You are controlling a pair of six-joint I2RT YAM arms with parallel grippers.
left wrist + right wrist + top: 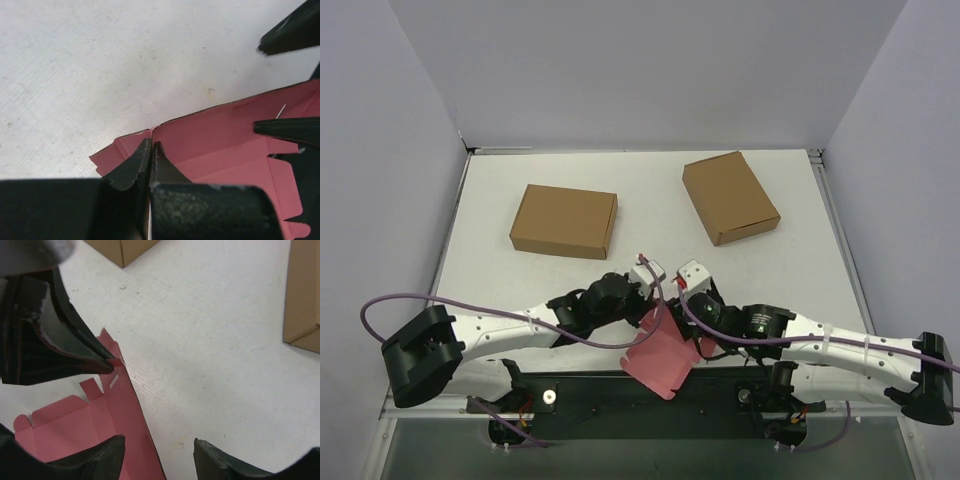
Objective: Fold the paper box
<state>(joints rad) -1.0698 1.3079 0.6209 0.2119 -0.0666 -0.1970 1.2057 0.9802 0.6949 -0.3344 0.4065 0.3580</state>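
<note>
The paper box (660,365) is a flat pink die-cut sheet, tilted up off the table at the near edge between the two arms. My left gripper (654,311) is shut on the sheet's upper corner; in the left wrist view (151,146) the fingers pinch the card edge, with the pink sheet (220,135) spreading to the right. My right gripper (157,460) is open. One finger is over the pink sheet (100,415) and the other is over bare table, with the sheet's long edge between them. It sits just right of the sheet in the top view (693,340).
Two closed brown cardboard boxes lie farther back, one at the left (564,221) and one at the right (730,197). Both show in the right wrist view, one at the top (122,250) and one at the right edge (302,295). White walls enclose the table.
</note>
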